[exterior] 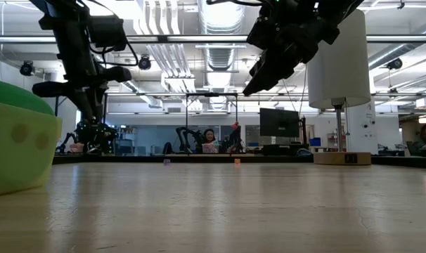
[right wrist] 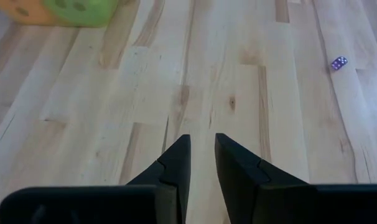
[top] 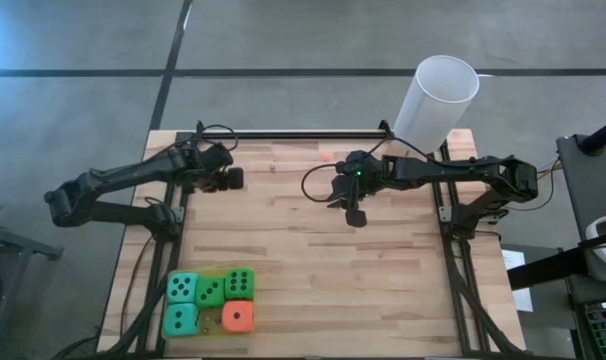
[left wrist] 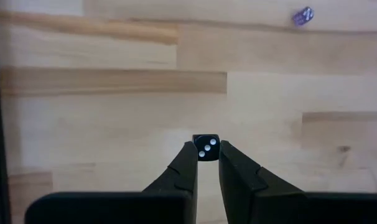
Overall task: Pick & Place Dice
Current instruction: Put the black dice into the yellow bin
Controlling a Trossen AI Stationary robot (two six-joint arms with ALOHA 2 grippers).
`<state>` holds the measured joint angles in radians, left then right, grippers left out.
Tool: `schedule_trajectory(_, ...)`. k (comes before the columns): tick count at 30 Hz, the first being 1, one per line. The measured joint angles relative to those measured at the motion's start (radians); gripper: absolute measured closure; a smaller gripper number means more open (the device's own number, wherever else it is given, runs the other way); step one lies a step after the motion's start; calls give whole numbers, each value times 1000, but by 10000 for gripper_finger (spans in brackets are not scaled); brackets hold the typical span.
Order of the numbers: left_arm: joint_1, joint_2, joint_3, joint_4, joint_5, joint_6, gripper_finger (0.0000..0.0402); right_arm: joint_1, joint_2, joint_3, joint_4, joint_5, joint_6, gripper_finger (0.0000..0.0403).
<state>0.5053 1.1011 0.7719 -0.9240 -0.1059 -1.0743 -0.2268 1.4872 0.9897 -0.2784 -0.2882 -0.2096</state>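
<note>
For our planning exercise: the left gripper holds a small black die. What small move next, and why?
Probably swing the left gripper a little, staying over the left part of the table: it holds the black die clear above the table, and the white cylinder is a lamp, not a container.

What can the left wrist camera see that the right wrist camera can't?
Only the left wrist view: the left gripper pinching a tiny black die with white pips. Only the right wrist view: the right gripper, fingers a little apart and empty, plus a big green die and an orange die. Both: the wooden table and a tiny purple die lying on it.
</note>
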Motion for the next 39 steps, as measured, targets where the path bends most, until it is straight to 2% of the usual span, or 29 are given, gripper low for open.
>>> schedule_trajectory(17, 0, 0, 0, -24, 26, -33, 359, 0, 0, 0, 0, 0, 0, 311)
schedule_trajectory(33, 0, -5, 0, -39, 44, -60, 359, 0, 0, 0, 0, 0, 0, 335)
schedule_trajectory(39, 0, -12, 0, -77, 223, 39, 359, 0, 0, 0, 0, 0, 0, 326)
